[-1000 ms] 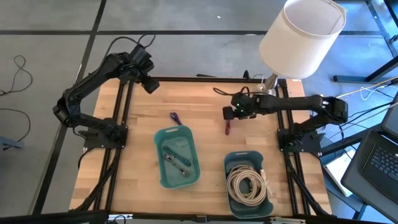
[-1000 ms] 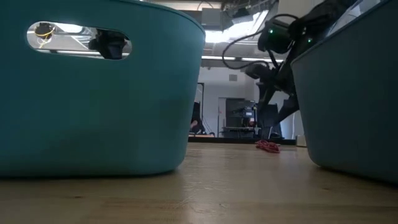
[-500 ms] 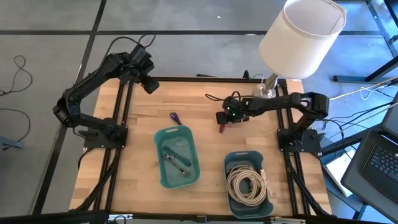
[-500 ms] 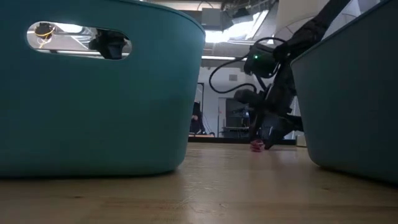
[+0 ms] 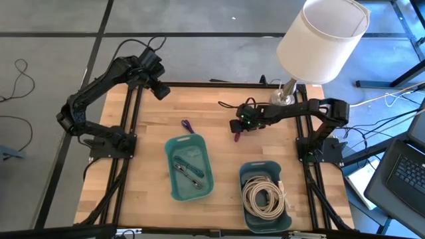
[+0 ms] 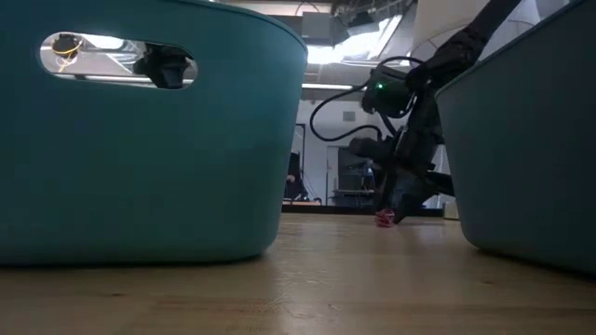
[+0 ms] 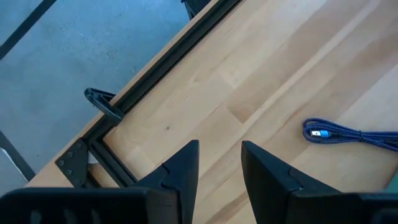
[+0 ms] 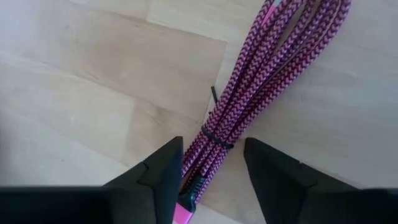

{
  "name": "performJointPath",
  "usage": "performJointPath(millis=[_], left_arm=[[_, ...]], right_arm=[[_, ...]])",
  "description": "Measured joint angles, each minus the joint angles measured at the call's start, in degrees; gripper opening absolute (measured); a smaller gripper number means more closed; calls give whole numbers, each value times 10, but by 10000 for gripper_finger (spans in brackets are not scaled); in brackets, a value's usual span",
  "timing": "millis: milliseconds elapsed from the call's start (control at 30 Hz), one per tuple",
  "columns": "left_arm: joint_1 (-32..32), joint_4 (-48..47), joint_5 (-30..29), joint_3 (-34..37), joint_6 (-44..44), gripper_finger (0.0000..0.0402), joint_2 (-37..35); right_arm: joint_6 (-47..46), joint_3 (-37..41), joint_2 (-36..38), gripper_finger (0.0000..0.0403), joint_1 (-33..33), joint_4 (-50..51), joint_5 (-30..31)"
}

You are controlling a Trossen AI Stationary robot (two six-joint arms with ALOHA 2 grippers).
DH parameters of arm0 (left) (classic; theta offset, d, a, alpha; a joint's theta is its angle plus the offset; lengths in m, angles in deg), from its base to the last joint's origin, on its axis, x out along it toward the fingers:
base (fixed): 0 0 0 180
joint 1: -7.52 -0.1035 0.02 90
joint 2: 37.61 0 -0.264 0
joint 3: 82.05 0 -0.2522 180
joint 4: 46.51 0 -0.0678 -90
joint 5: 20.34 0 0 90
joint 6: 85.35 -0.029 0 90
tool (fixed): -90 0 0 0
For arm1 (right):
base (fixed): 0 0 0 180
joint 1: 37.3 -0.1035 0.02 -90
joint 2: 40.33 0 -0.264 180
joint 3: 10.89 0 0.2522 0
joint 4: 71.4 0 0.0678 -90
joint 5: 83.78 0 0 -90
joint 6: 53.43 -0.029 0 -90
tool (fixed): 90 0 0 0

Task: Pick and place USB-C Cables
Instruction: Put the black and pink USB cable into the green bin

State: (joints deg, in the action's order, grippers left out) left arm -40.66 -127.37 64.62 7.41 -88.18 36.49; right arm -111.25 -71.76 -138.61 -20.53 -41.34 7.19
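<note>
A magenta braided cable bundle, tied with a thin black tie, lies flat on the table's far right part. My right gripper is open and low over it. Its fingers stand on either side of the tied plug end, and it also shows in the low view. My left gripper is open and hovers over the far left corner. A purple-blue lead lies on the wood. Cream-white coils fill the right tray. My right gripper comes at the magenta bundle from above, its fingers astride the tied plug end and across the bundle. The bundle lies on the table. Whether a finger touches the cable, I cannot tell.
Two teal trays sit at the near side. The left tray holds short leads and the right tray holds the coils. A lamp with a white shade stands at the far right corner. The magenta bundle and the purple-blue lead lie between the trays and the far edge.
My right gripper has come down toward the magenta cable and moved a little toward the table's left. It now sits low over the bundle's end and has kept nearly still in the last half second.
</note>
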Motion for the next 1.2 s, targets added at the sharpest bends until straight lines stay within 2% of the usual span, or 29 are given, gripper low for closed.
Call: performJointPath(millis=[400,500,667,800,900,1000,1100,1200], left_arm=[[0,0,0,0,1,111,0],[0,0,1,0,1,110,0],[0,0,1,0,1,109,0],[1,16,5,0,-11,107,-7],[5,52,44,0,-16,107,-29],[6,101,103,0,-11,110,-60],[6,159,170,0,26,113,-90],[11,213,234,0,60,116,-113]], right_arm=[[-31,0,-3,120,0,4,29],[-30,0,-3,93,0,12,34],[-10,0,-3,18,0,12,44],[0,0,-2,9,0,10,48],[13,-1,12,6,-11,27,56],[18,-16,38,5,-27,92,78],[33,-61,88,5,-46,143,105],[55,-118,136,4,-76,206,157]])
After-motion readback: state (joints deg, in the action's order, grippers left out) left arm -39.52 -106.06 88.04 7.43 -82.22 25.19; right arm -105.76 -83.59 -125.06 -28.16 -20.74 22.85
